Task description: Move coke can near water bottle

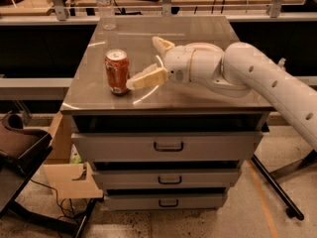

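The coke can (117, 71), red with a silver top, stands upright near the front left of the metal cabinet top (198, 95). The water bottle (105, 6), clear with a pale label, stands at the far left corner of the top. My gripper (146, 61) is open, coming in from the right. Its near finger (147, 78) reaches the can's right side, and its far finger (162, 45) points away behind. The can is not between the fingers.
The cabinet has three drawers (168, 147) below the top. A cardboard box (64, 172) sits on the floor at its left, with a dark chair (20, 148) beside it. A stand's legs (277, 187) lie on the floor at right.
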Motion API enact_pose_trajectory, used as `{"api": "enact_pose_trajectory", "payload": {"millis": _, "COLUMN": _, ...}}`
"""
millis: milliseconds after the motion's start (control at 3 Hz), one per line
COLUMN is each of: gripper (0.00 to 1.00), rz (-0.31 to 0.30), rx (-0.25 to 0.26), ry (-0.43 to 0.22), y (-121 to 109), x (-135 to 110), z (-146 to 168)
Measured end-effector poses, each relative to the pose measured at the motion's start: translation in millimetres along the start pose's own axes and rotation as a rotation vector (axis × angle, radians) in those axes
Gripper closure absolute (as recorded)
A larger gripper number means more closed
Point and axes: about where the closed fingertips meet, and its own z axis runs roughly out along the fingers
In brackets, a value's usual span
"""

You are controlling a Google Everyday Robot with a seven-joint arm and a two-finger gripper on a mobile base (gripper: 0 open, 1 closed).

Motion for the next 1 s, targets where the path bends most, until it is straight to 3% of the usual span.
{"api": "enact_pose_trajectory", "payload": {"millis": 1000, "gripper": 0.00, "rz": 0.063, "rx": -0.081, "ry": -0.008, "y": 11.1, "x": 6.0, "z": 40.5}}
